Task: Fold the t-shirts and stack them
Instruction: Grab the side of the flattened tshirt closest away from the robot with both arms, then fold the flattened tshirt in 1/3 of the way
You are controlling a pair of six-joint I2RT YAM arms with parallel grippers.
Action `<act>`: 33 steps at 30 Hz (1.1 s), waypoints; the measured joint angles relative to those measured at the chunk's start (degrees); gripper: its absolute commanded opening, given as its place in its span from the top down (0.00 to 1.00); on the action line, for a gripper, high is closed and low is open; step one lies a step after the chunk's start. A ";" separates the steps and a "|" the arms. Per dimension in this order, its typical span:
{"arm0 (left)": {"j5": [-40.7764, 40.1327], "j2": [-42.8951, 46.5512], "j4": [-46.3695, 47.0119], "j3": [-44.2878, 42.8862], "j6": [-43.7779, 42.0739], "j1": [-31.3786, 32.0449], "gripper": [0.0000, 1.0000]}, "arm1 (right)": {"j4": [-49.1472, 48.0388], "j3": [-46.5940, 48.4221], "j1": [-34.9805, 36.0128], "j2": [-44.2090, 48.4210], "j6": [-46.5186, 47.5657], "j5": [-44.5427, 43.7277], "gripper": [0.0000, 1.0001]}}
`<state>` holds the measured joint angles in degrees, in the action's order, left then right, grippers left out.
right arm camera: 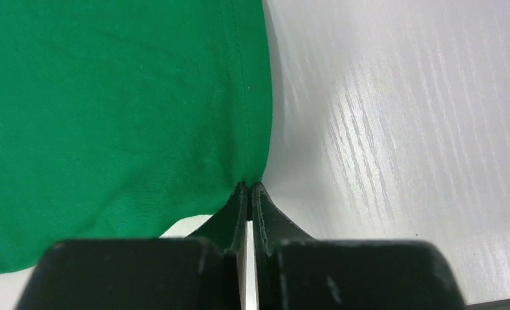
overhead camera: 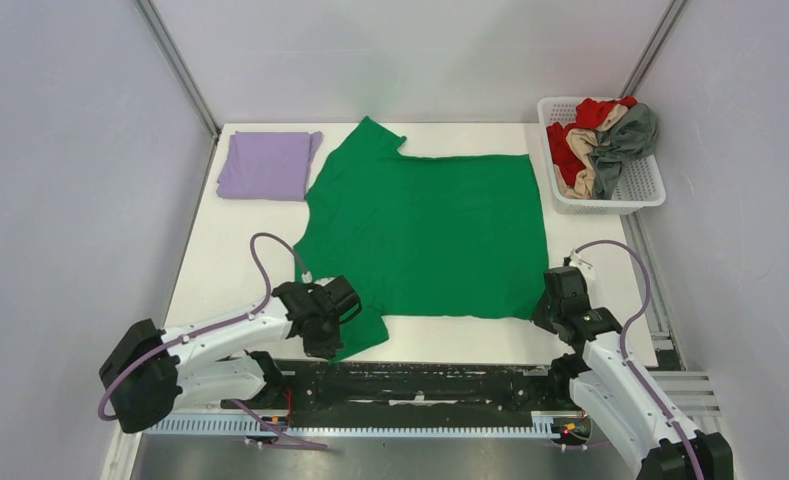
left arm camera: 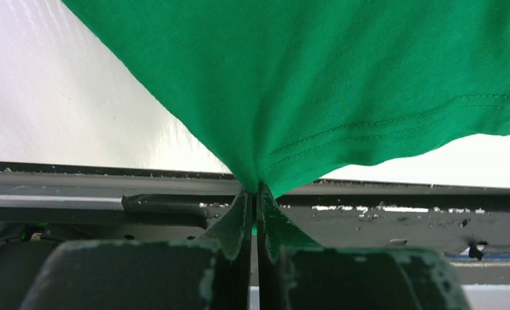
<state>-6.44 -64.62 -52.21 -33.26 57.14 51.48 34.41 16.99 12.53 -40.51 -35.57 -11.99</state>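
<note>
While spread flat over the middle of the table (overhead camera: 220, 280), gripped at both near corners: green t-shirt (overhead camera: 430, 235).

Left gripper (left arm camera: 253, 194) pressed fully closed on the stitched edge of the near sleeve, at the table's near-left; right gripper (right arm camera: 249, 190) likewise closed tight on the near hem corner, toward the table's near-right. Stretches away from both claws toward the table's far edge. Long axis across the table: neck toward its left side, hem toward its right, second sleeve pointing at the far edge. Folded lavender t-shirt (overhead camera: 268, 165) at the table's far-left corner; white basket (overhead camera: 640, 190) at its far-right corner, holding crumpled t-shirts (overhead camera: 610, 140) in red, beige and dark grey.
</note>
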 measured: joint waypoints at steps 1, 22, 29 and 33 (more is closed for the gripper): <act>0.66 1.11 -0.24 0.46 0.11 0.13 0.98 | 0.35 -0.04 0.00 0.37 -0.15 0.24 1.00; 4.22 -5.33 2.12 -11.47 -3.85 1.14 0.98 | 2.34 4.15 0.00 -3.08 1.81 3.98 1.00; 5.73 -9.25 5.66 -20.04 -11.34 -8.79 0.98 | -2.75 10.25 0.00 -10.82 3.39 4.66 1.00; 4.79 -10.84 6.51 -24.50 -14.29 -14.10 0.98 | -4.39 14.47 0.00 -15.69 4.85 4.33 1.00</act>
<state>-1.65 -75.46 -45.69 -57.76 42.85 37.39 30.02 31.46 12.53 -56.21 -30.72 -7.66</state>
